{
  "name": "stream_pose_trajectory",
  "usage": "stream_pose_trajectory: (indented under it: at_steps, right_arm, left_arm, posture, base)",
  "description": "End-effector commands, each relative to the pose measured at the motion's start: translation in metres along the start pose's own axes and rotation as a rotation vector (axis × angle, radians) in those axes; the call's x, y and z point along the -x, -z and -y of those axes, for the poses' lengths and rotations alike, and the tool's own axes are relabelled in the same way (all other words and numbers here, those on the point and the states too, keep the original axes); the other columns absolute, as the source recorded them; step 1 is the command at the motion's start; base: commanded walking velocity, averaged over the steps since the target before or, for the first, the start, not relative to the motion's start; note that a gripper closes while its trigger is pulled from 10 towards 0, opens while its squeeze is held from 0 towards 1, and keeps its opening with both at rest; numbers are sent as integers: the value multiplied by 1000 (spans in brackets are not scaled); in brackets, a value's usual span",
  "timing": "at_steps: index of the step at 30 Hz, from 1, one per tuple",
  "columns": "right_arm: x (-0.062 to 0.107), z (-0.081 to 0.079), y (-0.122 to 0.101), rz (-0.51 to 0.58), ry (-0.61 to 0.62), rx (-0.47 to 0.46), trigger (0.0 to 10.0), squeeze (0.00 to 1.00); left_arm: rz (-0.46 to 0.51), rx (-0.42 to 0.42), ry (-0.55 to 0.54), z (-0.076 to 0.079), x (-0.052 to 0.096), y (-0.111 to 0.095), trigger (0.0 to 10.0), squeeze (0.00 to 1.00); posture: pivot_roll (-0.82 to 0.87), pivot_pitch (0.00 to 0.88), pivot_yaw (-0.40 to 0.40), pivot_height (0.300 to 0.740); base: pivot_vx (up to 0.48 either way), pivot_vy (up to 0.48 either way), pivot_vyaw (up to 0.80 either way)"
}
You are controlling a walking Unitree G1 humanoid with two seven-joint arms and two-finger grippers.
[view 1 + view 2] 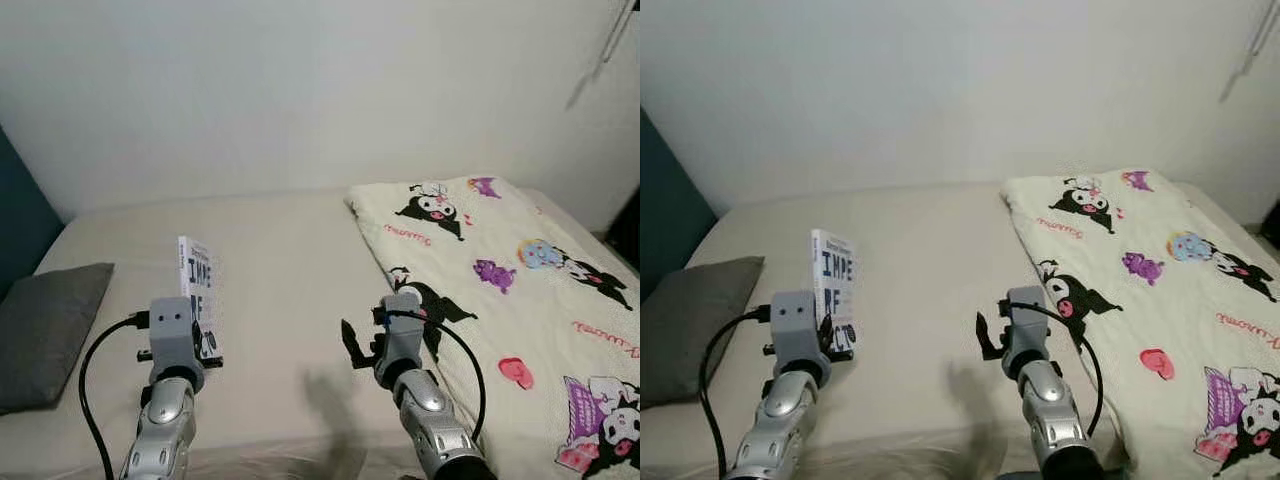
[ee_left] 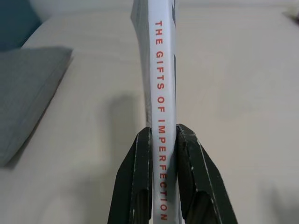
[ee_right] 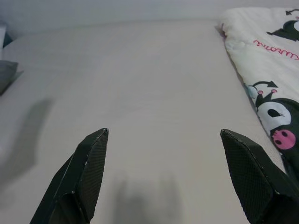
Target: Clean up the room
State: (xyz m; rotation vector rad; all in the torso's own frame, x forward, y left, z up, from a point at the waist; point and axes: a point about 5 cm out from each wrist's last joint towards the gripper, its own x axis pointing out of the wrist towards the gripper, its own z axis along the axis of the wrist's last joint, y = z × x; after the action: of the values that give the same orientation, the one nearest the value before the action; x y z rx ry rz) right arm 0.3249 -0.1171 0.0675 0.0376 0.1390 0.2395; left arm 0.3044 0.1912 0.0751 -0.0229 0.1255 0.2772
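Observation:
A white book (image 1: 198,290) with large dark letters on its cover stands upright above the beige bed (image 1: 290,250). My left gripper (image 1: 203,352) is shut on the book's lower edge. In the left wrist view the fingers (image 2: 140,177) clamp the white spine (image 2: 161,84), which carries red lettering. My right gripper (image 1: 372,338) hovers over the middle of the bed, open and holding nothing. Its two fingertips (image 3: 96,149) stand wide apart over bare sheet.
A cream blanket (image 1: 520,270) printed with cartoon figures covers the right side of the bed. A grey pillow (image 1: 45,325) lies at the left edge, beside a dark teal headboard (image 1: 15,220). A pale wall (image 1: 300,90) rises behind the bed.

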Motion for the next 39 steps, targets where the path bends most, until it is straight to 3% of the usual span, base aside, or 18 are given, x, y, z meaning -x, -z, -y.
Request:
stream_pose_trajectory:
  at_steps: [1, 3, 4, 7, 14, 17, 18, 20, 22, 39]
  right_arm:
    - [2, -2, 3, -9, -4, -14, 10000, 0]
    - [2, -2, 3, -11, -7, -14, 10000, 0]
    - [2, -3, 4, -14, -12, -14, 10000, 0]
    - [2, -4, 3, -15, -14, -15, 10000, 0]
    - [1, -5, -1, -5, -26, -15, 10000, 0]
    - [0, -7, -4, 5, -46, -15, 10000, 0]
    - [0, -7, -4, 5, -46, -15, 10000, 0]
    - [-1, -9, -5, 3, -62, -3, 10000, 0]
    - [-1, -10, -4, 0, -76, -17, 10000, 0]
    - [-1, -16, -4, -2, -101, -41, 10000, 0]
  left_arm:
    - [-22, 27, 5, 1, -7, -2, 10000, 0]
    - [-46, 38, 37, 8, -10, -2, 10000, 0]
    - [-93, 63, 85, 20, -14, -1, 10000, 0]
    - [-133, 101, 113, 29, -18, -1, 10000, 0]
    - [-180, 151, 150, 42, -26, -3, 10000, 0]
    - [-124, 18, 157, 41, -28, -6, 10000, 0]
    - [-124, 18, 157, 41, -28, -6, 10000, 0]
    - [-90, -79, 155, 40, -28, -6, 10000, 0]
    - [-82, -125, 145, 37, -27, -4, 10000, 0]
    - [-83, -142, 110, 26, -26, 2, 10000, 0]
  posture:
    - [44, 148, -6, 740]
    - [43, 153, -8, 740]
    - [40, 158, -8, 740]
    - [36, 167, -8, 740]
    - [22, 186, -4, 740]
    - [17, 194, -2, 740]
    - [17, 194, -2, 740]
    - [19, 194, -4, 740]
    - [23, 193, -6, 735]
    - [40, 188, -6, 670]
  base:
    - [0, 0, 0]
    - [0, 0, 0]
    - [0, 0, 0]
    - [0, 0, 0]
    - [0, 0, 0]
    - [0, 0, 0]
    - [0, 0, 0]
    - [0, 0, 0]
    - [0, 0, 0]
    - [0, 0, 0]
